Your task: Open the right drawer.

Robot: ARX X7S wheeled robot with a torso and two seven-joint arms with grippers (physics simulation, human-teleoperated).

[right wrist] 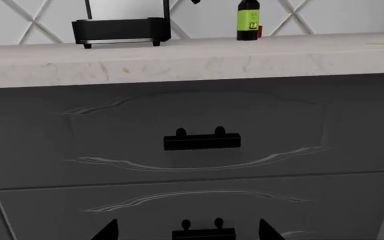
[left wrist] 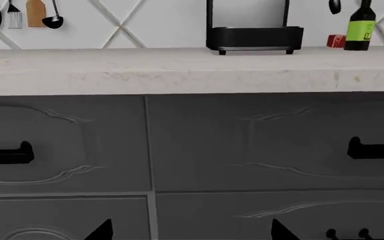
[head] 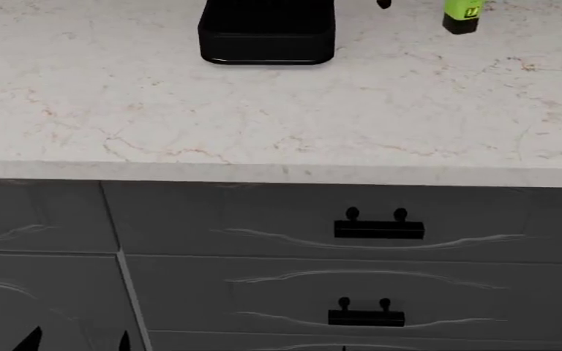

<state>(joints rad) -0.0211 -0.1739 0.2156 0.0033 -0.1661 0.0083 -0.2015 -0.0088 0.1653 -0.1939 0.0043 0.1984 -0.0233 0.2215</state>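
Mostly bench: a pale marbled bench [head: 281, 124] fills the far half of the head view, its front edge running over dark-grey cabinet fronts.
Wall: white tiles with a diagonal lattice; utensils [left wrist: 18, 14] hang on it at the far left.
On bench: a black appliance [head: 266, 33] at the far edge, left of centre; a dark bottle [right wrist: 248, 20] with a green label to its right, a small red box [left wrist: 336, 41] just beside the bottle.
Right drawer: the right drawer [head: 320, 223] sits directly under the bench edge, wide, carved with thin wavy lines, shut flush with its frame.
Handle: a black bar handle [head: 379, 228] on two ball-topped posts, at the drawer's middle.
Below: a second drawer [head: 359, 296] with a like handle.
Left: a narrower front [head: 37, 216] beyond a vertical seam.
Left claw: the left claw [left wrist: 190, 231] shows only two dark fingertips, set wide apart, holding nothing, in front of the lower cabinet fronts.
Right claw: the right claw [right wrist: 187, 231] likewise spread wide and empty, facing the drawer stack, its tips flanking the lower handle in its own view, short of any contact.
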